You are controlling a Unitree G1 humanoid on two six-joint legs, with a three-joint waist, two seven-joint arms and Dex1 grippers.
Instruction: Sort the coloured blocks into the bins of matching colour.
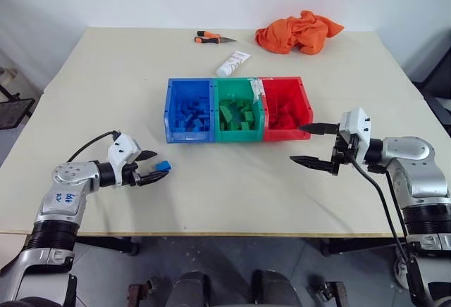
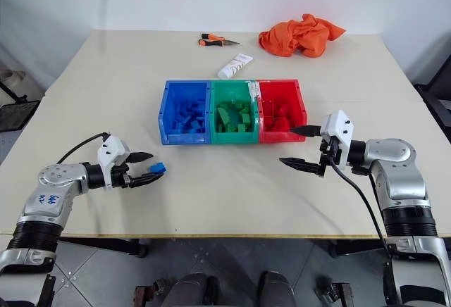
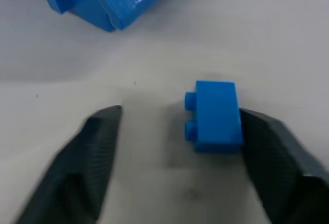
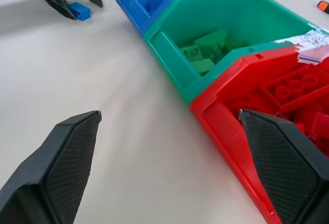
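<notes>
Bare worktop (image 1: 232,187) is left open across the lower middle of the frame between both tools; passage upward is blocked centrally by the joined bins (image 1: 238,108).

Not seeing much readable here: some blue handwriting is showing on the left arm (image 1: 62,198), and I'm failing to decipher it.

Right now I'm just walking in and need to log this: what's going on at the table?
The robot is sorting toy bricks by colour. Its left gripper has its jaws around a lone blue brick on the table, one finger against it, not yet closed. The right gripper waits with open jaws beside the red bin. The blue bin, green bin and the red one already hold matching bricks.
</notes>
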